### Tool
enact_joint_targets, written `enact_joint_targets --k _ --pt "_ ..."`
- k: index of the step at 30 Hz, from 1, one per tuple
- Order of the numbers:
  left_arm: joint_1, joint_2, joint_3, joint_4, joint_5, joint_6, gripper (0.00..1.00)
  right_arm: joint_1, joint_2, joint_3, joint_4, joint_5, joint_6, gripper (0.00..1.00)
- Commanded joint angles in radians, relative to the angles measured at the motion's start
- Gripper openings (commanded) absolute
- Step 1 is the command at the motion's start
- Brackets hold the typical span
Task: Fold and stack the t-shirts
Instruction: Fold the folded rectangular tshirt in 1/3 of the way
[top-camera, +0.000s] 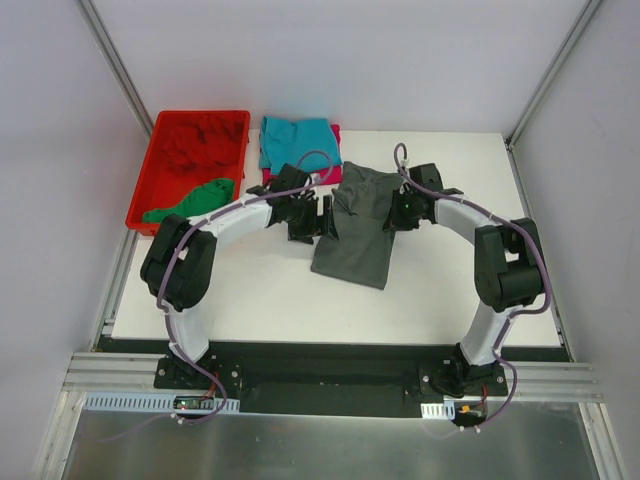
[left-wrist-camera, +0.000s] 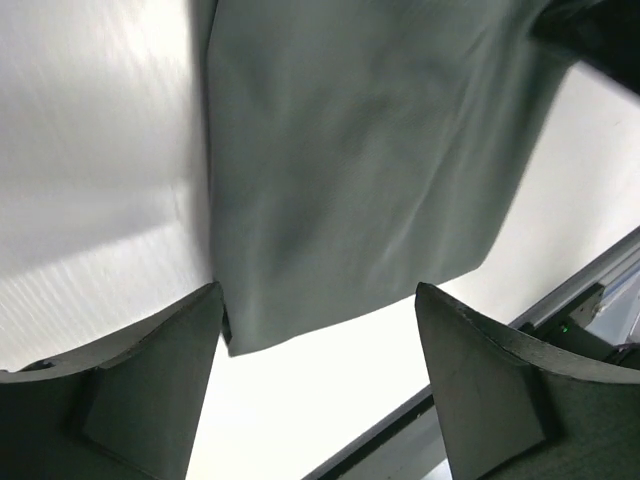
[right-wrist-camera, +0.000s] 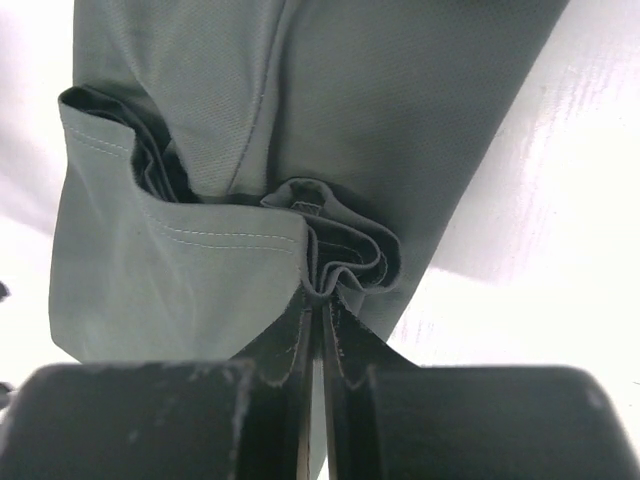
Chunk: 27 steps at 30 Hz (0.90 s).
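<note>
Pinching dark grey t-shirt (right-wrist-camera: 300, 120) fold in my right gripper (right-wrist-camera: 318, 300); left gripper (left-wrist-camera: 320, 310) spread, shirt at its 12 o'clock, axis 3-9.

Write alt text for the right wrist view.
The right pincer is shut on a bunched fold of the dark grey t-shirt. The rest of the shirt spreads away over the white table.

The flat shirt (top-camera: 355, 240) lies mid-desk (top-camera: 250, 300) between left tool (left-wrist-camera: 320, 380) and right tool (right-wrist-camera: 318, 320). Behind-left, a bin (top-camera: 143, 185) holds bunched shirts (top-camera: 195, 145), with a shirt stack (top-camera: 295, 140) just beside it.
</note>
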Motion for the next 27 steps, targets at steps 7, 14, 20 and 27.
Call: enact_joint_targets --k 7,14,20,27 --pt "0.018 0.177 0.380 -0.135 -0.027 0.165 0.70 -0.031 0.027 0.024 0.021 -0.044 -0.014 0.05" --pt "0.019 0.307 0.528 -0.159 -0.095 0.170 0.56 -0.037 0.038 0.018 0.039 -0.065 -0.008 0.05" --pt "0.021 0.402 0.614 -0.163 -0.080 0.149 0.44 -0.040 0.043 0.010 0.044 -0.073 -0.006 0.05" --pt "0.021 0.450 0.651 -0.163 -0.079 0.127 0.35 -0.041 0.047 0.011 0.044 -0.078 -0.005 0.05"
